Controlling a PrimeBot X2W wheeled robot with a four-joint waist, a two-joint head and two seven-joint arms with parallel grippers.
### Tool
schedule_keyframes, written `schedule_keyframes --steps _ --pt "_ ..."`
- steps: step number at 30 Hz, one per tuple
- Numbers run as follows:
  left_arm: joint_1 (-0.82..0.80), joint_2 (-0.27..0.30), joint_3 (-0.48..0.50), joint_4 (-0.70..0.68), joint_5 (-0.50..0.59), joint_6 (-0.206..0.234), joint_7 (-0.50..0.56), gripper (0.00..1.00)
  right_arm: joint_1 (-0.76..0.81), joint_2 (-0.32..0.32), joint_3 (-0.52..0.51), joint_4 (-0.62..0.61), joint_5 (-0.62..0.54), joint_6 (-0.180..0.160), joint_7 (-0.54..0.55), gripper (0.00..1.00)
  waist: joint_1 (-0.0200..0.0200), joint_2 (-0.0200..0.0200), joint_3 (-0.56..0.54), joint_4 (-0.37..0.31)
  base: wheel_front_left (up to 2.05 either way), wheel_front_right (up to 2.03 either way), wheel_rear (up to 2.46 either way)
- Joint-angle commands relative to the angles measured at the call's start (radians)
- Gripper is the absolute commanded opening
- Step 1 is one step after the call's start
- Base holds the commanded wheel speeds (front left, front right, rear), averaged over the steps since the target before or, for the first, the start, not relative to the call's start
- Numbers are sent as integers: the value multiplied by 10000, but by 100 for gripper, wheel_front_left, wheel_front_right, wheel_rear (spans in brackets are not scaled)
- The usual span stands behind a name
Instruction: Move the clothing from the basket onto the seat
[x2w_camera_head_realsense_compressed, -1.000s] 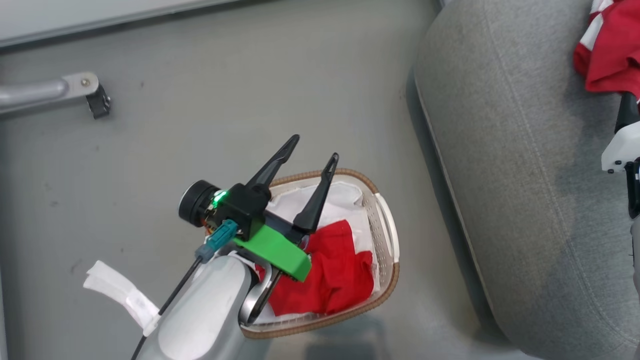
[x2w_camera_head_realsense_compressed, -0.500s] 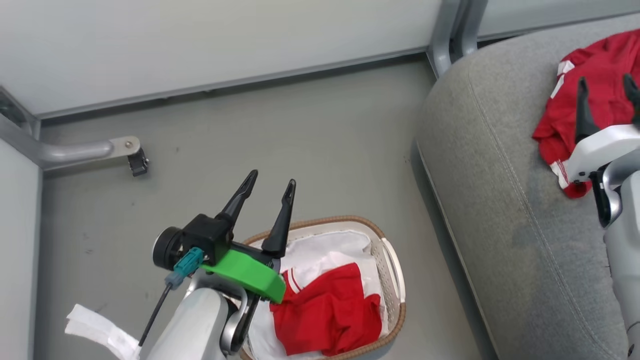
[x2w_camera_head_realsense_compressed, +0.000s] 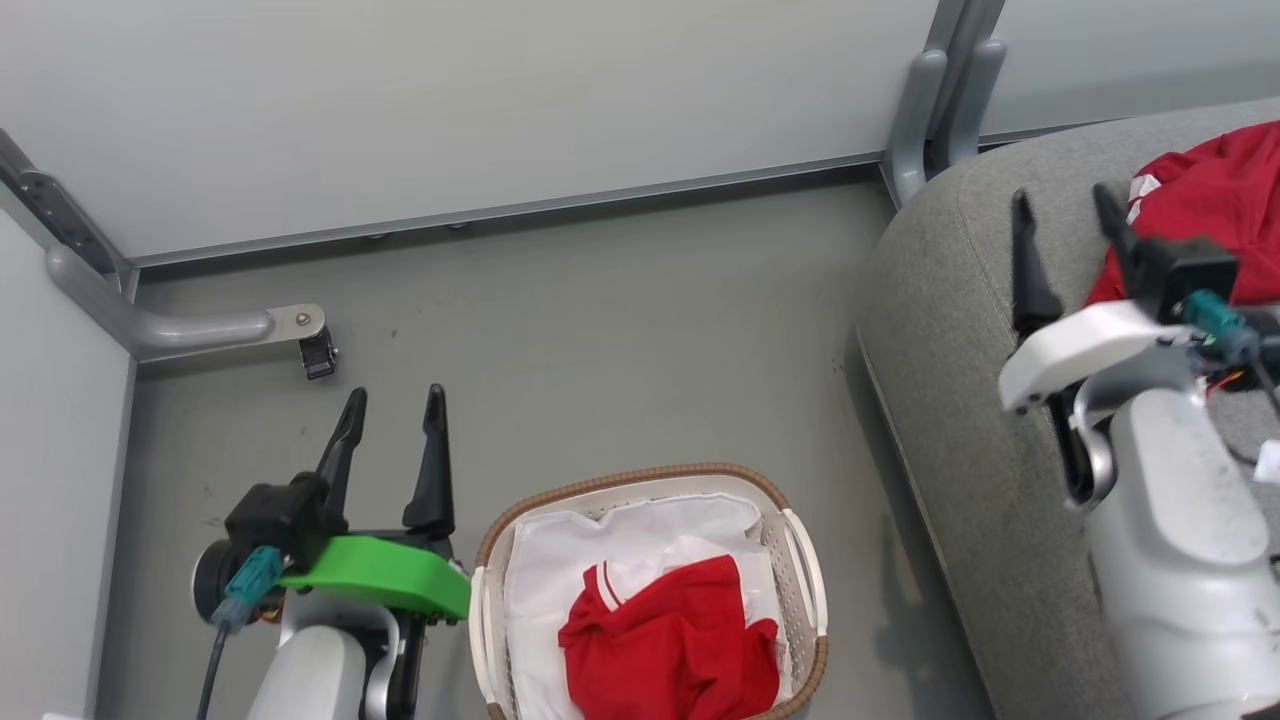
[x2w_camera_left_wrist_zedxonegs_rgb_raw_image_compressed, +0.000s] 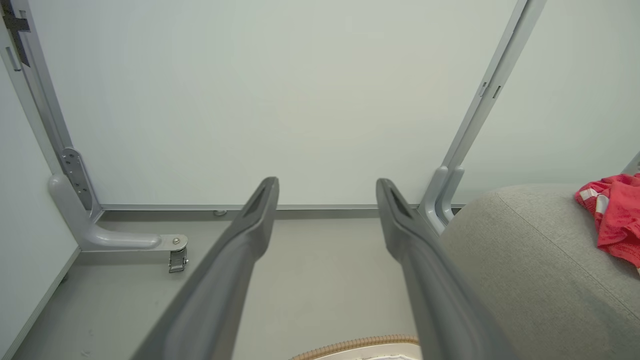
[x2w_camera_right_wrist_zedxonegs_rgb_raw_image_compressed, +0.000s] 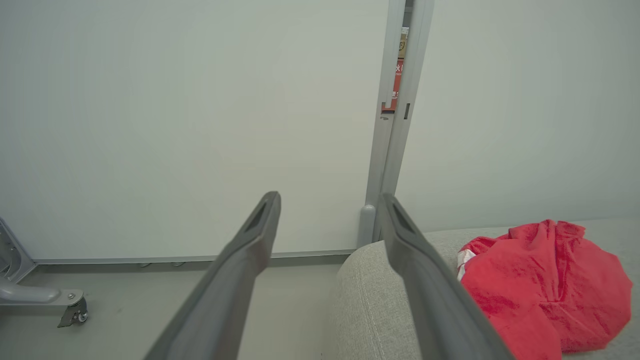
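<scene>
Left gripper (x2w_camera_head_realsense_compressed: 395, 395), a second ago overlapping the basket (x2w_camera_head_realsense_compressed: 640, 473), now stands clear of it on its left side, over grey floor (x2w_camera_head_realsense_compressed: 600, 330). Right gripper (x2w_camera_head_realsense_compressed: 1060, 195) has come further into the head view, above the rounded edge of the seat (x2w_camera_head_realsense_compressed: 980, 420). The camera has lifted too, taking in the pale wall panel (x2w_camera_head_realsense_compressed: 500, 100). Left gripper: fingers spread wide, nothing between them; in its wrist view (x2w_camera_left_wrist_zedxonegs_rgb_raw_image_compressed: 327, 182) they frame wall and floor, with the basket's woven rim at the bottom edge. Right gripper: fingers likewise spread wide and empty, confirmed in its wrist view (x2w_camera_right_wrist_zedxonegs_rgb_raw_image_compressed: 330, 197). Basket: upright on the floor between the left arm and the seat, touching neither. Clothing, item one: red garment (x2w_camera_head_realsense_compressed: 680, 650), bunched in the basket's near half, white striped trim showing at its upper left, lying on a white liner sheet (x2w_camera_head_realsense_compressed: 620, 550). Clothing, item two: second red garment (x2w_camera_head_realsense_compressed: 1220, 190), heaped on the seat at far right, partly behind the right gripper's body; in the right wrist view (x2w_camera_right_wrist_zedxonegs_rgb_raw_image_compressed: 545, 285) it lies just beside the right-hand finger.
</scene>
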Motion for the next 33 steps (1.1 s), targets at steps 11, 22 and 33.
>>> schedule_keyframes --steps 11,22,33 --pt "1176 -60 1074 -103 49 -41 -7 100 2457 505 645 -1587 516 -10 -47 100 0 0 -226 -9 0 0 0" --pt "1905 -60 1022 -182 -133 143 -6 100 4161 508 983 -2540 1323 -10 -47 100 0 0 -646 32 0 0 0" --pt "1967 -60 871 -94 -145 172 -6 100 4540 508 1289 -2602 1003 -10 -47 100 0 0 -819 -9 0 0 0"
